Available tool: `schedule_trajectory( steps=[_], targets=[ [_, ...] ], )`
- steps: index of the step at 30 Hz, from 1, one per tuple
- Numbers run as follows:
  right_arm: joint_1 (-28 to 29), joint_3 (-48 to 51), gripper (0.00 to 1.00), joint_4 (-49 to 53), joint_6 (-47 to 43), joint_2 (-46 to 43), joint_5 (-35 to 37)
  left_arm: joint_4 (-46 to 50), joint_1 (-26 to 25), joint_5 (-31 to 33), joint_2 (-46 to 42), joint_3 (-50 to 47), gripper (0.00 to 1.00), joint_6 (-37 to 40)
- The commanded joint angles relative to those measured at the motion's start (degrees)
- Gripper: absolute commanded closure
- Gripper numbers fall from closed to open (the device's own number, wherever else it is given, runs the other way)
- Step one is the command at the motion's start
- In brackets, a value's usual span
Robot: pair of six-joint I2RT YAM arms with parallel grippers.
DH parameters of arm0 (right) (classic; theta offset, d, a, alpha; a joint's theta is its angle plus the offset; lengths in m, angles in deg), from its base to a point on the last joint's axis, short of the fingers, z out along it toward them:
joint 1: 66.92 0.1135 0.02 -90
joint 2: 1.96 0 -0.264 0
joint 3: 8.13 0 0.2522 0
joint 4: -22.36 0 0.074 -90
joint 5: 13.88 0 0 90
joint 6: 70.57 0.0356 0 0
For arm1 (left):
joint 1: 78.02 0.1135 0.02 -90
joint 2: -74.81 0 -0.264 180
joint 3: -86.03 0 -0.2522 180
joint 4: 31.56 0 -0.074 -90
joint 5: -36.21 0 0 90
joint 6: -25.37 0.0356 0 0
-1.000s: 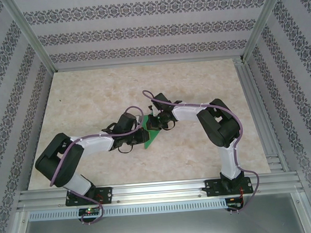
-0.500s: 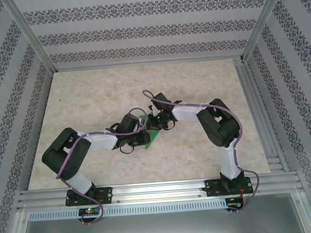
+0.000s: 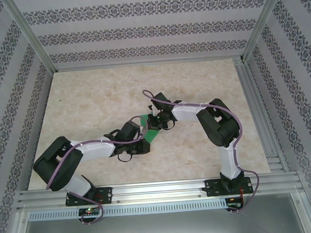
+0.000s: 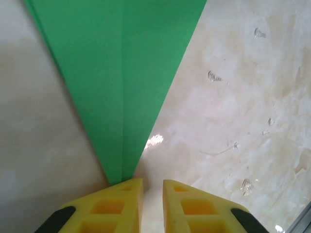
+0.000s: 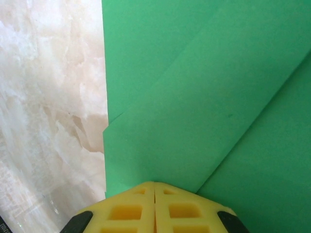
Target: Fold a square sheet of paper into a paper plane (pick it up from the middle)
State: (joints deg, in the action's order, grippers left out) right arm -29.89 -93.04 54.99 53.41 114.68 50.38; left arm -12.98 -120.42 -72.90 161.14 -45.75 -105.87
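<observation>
The square sheet of paper [image 3: 152, 132] is bright green and folded to a narrow point with a centre crease, lying flat mid-table. Its pointed end [image 4: 121, 97] reaches the tip of my left gripper [image 4: 153, 187], whose yellow fingers [image 4: 121, 204] stand a small gap apart with bare table between them. My right gripper [image 5: 154, 187] is shut, fingertips together and pressed down on the layered green folds [image 5: 204, 97] near the paper's edge. From above, the left gripper [image 3: 142, 140] and right gripper [image 3: 156, 125] meet over the paper from opposite sides.
The marble-look tabletop [image 3: 101, 98] has free room all around the paper. Aluminium rails [image 3: 160, 190] run along the near edge and the right side [image 3: 261, 120]. Patterned walls close off the back and both sides.
The left arm's elbow has swung out and dropped, and its gripper has slid a little toward the near edge. Its jaws have parted slightly. The right arm has held still.
</observation>
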Motion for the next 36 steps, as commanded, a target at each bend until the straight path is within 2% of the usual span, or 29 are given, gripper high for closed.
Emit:
schedule_trajectory(
  steps=[1, 6, 9, 12, 17, 25, 36],
  targets=[
    [0.03, 1.61, 0.9, 5.36, -0.5, 1.45, 8.05, 2.79, 0.47, 3.56, -4.7, 1.25, 0.76, -0.66],
    [-0.29, -0.01, 0.8, 3.46, 0.43, -5.46, 6.17, 2.18, 4.22, 8.78, -10.34, 2.1, 0.58, -3.03],
    [-0.71, 0.35, 0.69, 1.41, 2.55, -8.5, 6.12, 1.88, 6.87, 10.47, -11.47, 1.78, 0.47, -3.89],
    [-1.21, 1.86, 0.61, 0.73, 4.77, -10.56, 9.06, 1.24, 8.75, 11.2, -11.61, 1.37, 0.37, -4.38],
    [-2.57, 5.29, 0.53, -1.32, 7.06, -11.81, 11.68, 0.35, 11.38, 11.17, -10.68, 0.54, 0.25, -4.88],
    [-2.17, 4.89, 0.54, -7.16, 6.2, -7.87, 4.48, -3.23, 14.56, 6.99, -8.65, -0.6, 0.13, -5.59],
    [-1.9, 5.14, 0.67, -12.95, 5.53, -3.82, -1.34, -5.76, 16.8, 1.62, -6.88, -1.57, 0.1, -7.65]
  ],
)
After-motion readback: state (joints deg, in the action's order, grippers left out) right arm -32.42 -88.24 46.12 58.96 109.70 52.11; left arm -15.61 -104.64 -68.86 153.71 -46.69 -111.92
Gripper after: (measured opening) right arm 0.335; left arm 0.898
